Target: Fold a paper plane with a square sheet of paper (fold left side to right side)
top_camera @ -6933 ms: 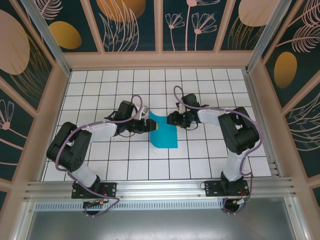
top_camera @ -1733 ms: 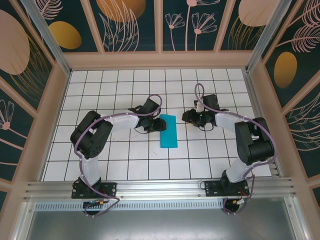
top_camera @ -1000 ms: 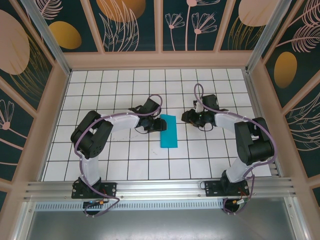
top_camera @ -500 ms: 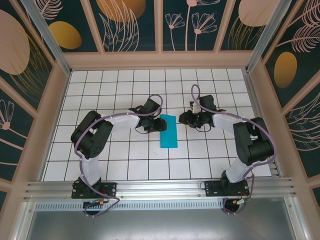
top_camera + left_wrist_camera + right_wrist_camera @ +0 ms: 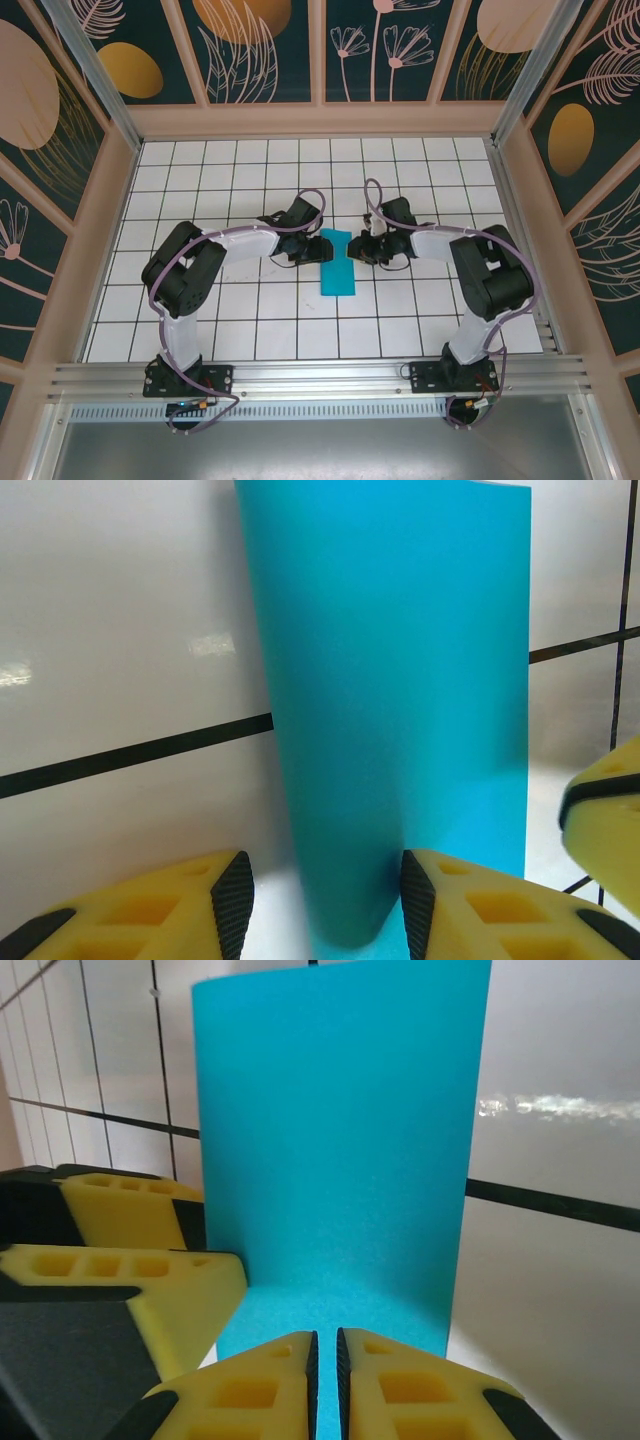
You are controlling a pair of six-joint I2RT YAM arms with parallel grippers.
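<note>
**A:** Report left gripper state.

**B:** About half spread, clamped on nothing. Straddles the rounded folded edge of the square sheet of paper, with one black pad on bare tile and the other against the fold. Probably parked there to pin that edge down and stop the sheet sliding.

**A:** Report right gripper state.

**B:** Drawn almost together, leaving only a hairline slit between the yellow fingertips. Sits low at the opposite long edge, facing the left gripper's finger across the paper. Paper in the slit or not: cannot tell. Judged to be placed for pressing the loose edges flat or aligning them.

**A:** Locate the sheet.

**B:** Flat on the table, mid-surface, directly between the two grippers. Already doubled into a narrow rectangle, long axis running away from the arm bases. Left-over-right fold judged made but not yet sharply creased.

**A:** Describe materials, near to far.

**B:** Yellow moulded fingers with hollow pockets and black rubbery pads. Thin, matte, unmarked teal paper with a soft, bulging fold. Glossy white tiles with thin black grid lines. Beyond these, wooden-framed wall panels printed with leaves and flowers.
</note>
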